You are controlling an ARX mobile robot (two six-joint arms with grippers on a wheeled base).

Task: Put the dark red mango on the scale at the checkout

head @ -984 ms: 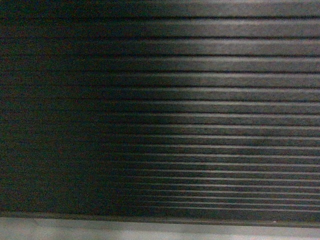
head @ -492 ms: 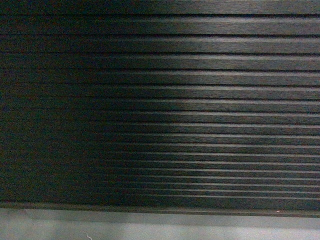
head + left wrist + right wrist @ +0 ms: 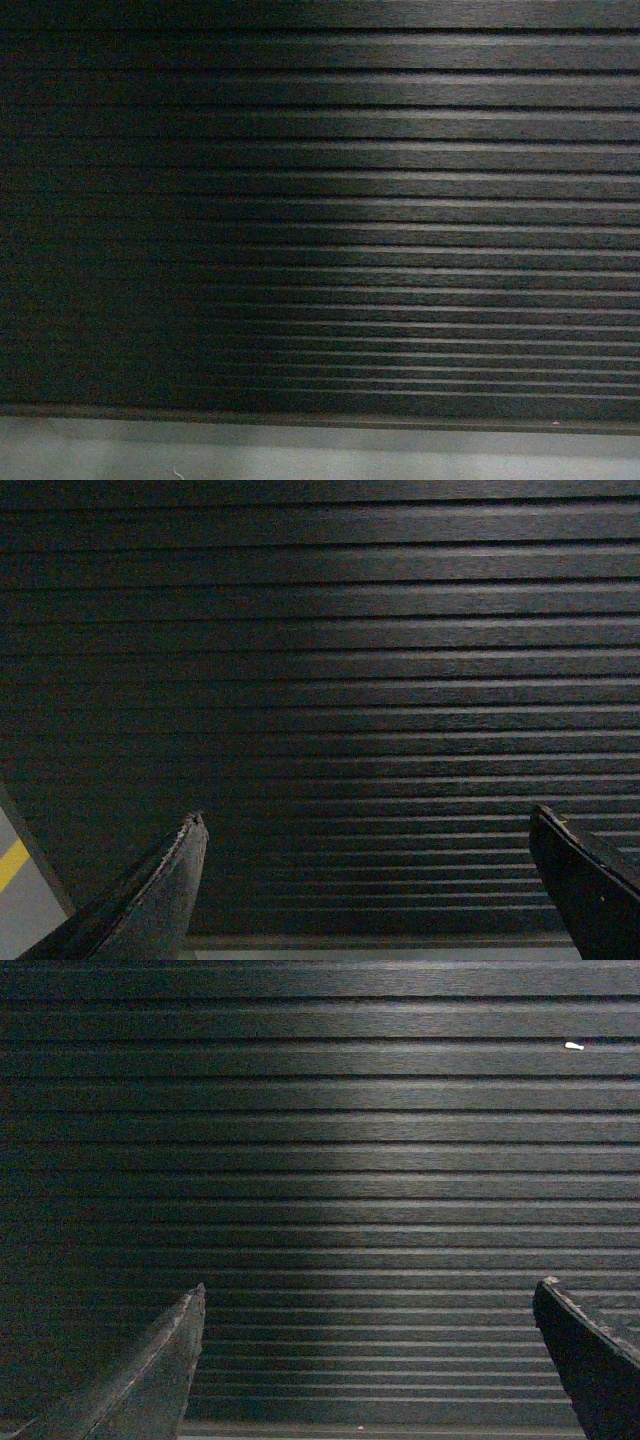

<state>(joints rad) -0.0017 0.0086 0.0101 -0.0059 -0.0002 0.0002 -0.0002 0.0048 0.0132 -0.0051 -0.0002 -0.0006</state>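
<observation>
The left gripper [image 3: 365, 825] has its two dark fingers wide apart and holds nothing. The right gripper [image 3: 368, 1295] is the same, two fingers spread, nothing between them. Both point at the ribbed dark front of the checkout [image 3: 400, 200], which fills all three views. A strip of gray floor [image 3: 300, 455] runs along the bottom of the head view. The mango and scale cannot be seen

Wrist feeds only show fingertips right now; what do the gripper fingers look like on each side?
Left gripper: two black, tapered fingers ending in blunt tips, edges scuffed pale. Right gripper: the same black wedge-shaped fingers, similarly worn. No cables or markings visible on the fingers.
</observation>
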